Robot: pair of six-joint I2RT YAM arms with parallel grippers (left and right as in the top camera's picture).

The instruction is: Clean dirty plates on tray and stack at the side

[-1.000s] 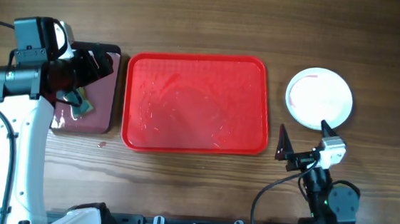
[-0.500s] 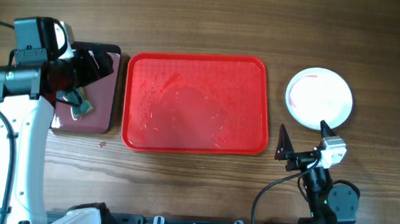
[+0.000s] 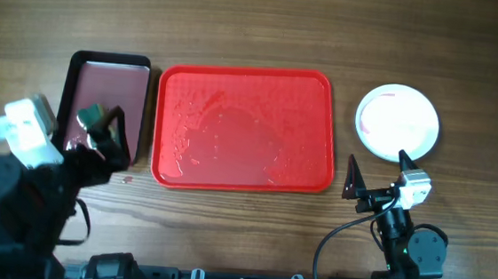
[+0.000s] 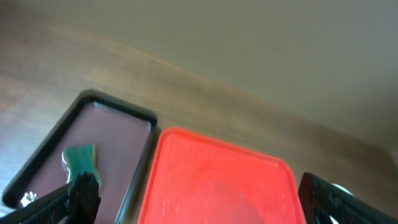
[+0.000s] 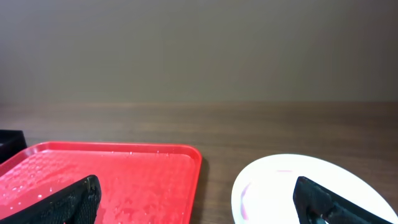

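Plate (image 3: 397, 122) sits on the table (image 3: 258, 24) right of the tray (image 3: 241, 179), apart from its rim. Its top face is white with a faint pink mark near one edge. From above I can't tell whether other plates are stacked under it. The tray holds no plates, only wet droplets.

Right claw (image 3: 377, 159) is just short of the plate's near edge and pointing at it, jaws wide apart, holding nothing. In the right wrist view the plate (image 5: 311, 186) lies ahead and right of the claw's centre line, and the tray (image 5: 124, 180) lies ahead and left. The plate is round, so there's no long axis to line up with; anywhere along the near rim should do.

Left claw (image 3: 103, 132) hangs over the near end of the maroon tray (image 3: 116, 80), across the whole red tray from the plate, jaws spread and empty. The sponge (image 4: 81, 158) lies on the maroon tray just ahead of one finger.

I judge the right arm is the one for this plate. If the pink mark needs another wipe, the sponge is on the left arm's side. Otherwise the job looks about done.
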